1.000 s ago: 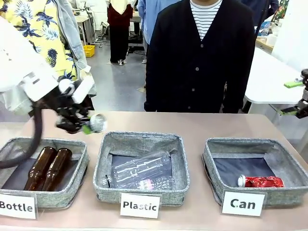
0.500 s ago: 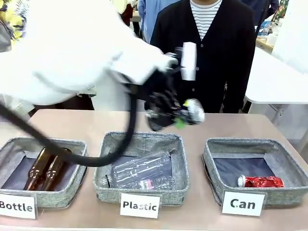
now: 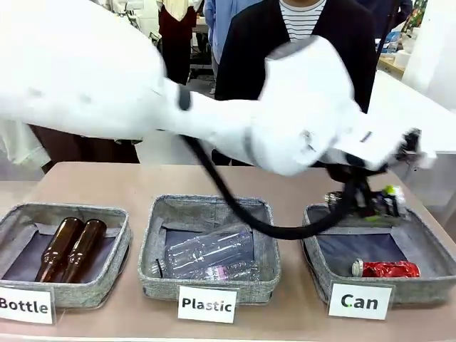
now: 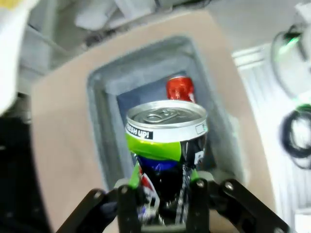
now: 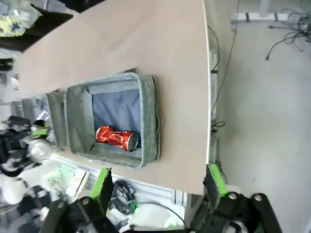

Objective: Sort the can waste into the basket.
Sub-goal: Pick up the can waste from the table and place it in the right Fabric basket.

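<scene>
left arm [image 3: 214, 121]: white rounded shell, black cable looped beneath. left gripper [image 4: 163, 182]: black linkage, green pads. person [image 3: 299, 43]: dark cardigan, striped shirt.

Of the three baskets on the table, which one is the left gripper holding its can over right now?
The basket marked "Can", at the robot's right end of the row. The left gripper holds the black can above it; the red can already lies inside.

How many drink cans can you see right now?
2: the red can lies in the basket marked "Can"; the black can is held above it in the left gripper.
</scene>
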`<state>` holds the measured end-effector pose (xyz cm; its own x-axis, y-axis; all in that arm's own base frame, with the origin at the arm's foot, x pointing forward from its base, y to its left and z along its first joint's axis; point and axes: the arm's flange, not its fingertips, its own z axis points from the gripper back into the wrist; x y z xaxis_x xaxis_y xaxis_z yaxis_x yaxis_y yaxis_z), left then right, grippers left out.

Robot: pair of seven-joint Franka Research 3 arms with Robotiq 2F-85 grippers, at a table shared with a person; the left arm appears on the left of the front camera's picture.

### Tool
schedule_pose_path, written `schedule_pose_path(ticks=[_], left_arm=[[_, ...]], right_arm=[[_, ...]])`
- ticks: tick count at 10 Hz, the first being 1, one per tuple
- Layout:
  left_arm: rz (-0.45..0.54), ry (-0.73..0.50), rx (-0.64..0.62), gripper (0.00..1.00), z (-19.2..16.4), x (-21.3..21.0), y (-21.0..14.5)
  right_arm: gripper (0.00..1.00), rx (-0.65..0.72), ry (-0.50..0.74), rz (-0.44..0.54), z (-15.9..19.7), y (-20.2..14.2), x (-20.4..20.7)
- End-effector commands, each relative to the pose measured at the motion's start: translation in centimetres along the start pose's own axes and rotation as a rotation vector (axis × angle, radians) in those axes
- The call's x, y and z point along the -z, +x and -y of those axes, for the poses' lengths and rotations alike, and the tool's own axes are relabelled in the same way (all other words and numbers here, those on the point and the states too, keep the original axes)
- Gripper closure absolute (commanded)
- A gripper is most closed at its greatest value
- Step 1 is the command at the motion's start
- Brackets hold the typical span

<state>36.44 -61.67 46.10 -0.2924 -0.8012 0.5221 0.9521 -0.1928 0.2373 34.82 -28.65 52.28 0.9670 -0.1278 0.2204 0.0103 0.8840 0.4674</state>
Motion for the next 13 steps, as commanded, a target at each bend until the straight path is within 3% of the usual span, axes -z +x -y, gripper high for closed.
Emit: schedule_pose_path(ticks=[1, 3, 4, 5, 6, 10, 12, 13], left_arm=[[-0.049, 0.030, 0.073, 0.64, -3.6, 3.6, 5.0], [-0.052, 0.063, 0.137, 0.64, -4.3, 4.9, 5.1], [-0.039, 0.057, 0.131, 0.26, -4.5, 4.9, 4.6], [-0.040, 0.049, 0.130, 0.04, -4.7, 4.8, 4.4], [-0.039, 0.051, 0.125, 0.00, -4.7, 4.7, 4.2], [-0.025, 0.050, 0.133, 0.00, -4.5, 3.2, 3.5], [-0.006, 0.069, 0.134, 0.00, -4.1, 0.3, 1.5], [0.000, 0.072, 0.123, 0.00, -4.1, -2.1, -0.1]], right_arm=[[0.00, -0.013, -0.033, -0.031, -0.5, 0.7, 0.0], [0.00, -0.013, -0.033, -0.031, -0.5, 0.7, 0.0], [0.00, -0.013, -0.033, -0.031, -0.5, 0.7, 0.0], [0.00, -0.013, -0.033, -0.031, -0.5, 0.7, 0.0], [0.00, -0.013, -0.033, -0.031, -0.5, 0.7, 0.0], [0.00, -0.013, -0.033, -0.031, -0.5, 0.7, 0.0], [0.00, -0.019, -0.015, -0.019, -0.4, 0.6, 0.2], [0.00, -0.062, -0.037, -0.023, -2.4, 1.9, 0.7]])
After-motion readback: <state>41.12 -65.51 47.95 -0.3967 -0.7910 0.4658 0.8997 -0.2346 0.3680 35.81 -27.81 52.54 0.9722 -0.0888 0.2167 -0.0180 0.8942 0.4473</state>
